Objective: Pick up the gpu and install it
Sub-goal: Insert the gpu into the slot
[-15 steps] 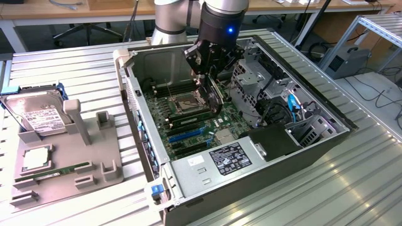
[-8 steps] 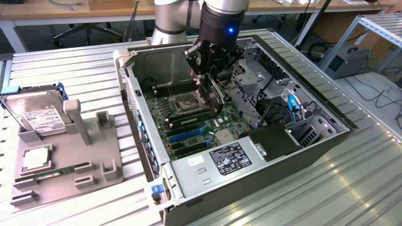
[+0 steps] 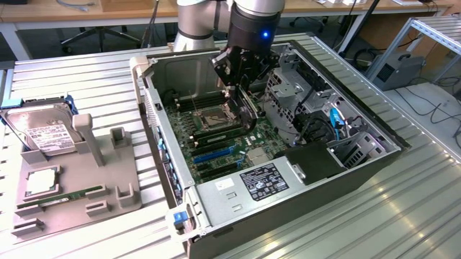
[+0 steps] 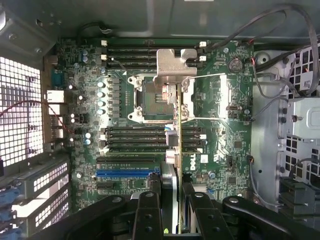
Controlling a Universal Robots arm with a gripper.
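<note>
Clamping the gpu [image 3: 251,110], the hand [image 3: 245,83] hides its upper edge.

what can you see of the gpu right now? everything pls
The gpu is a thin flat card, clamped on edge between the gripper's jaws, upright over the motherboard inside the open case. Seen edge-on from the wrist: green board edge, silvery metal bracket at its far end. Whether it touches a slot cannot be told.

a lab: aluminium-profile bench [image 3: 94,81], robot arm [image 3: 194,21], opened pc case [image 3: 346,178], desks [image 3: 43,16] behind
</note>
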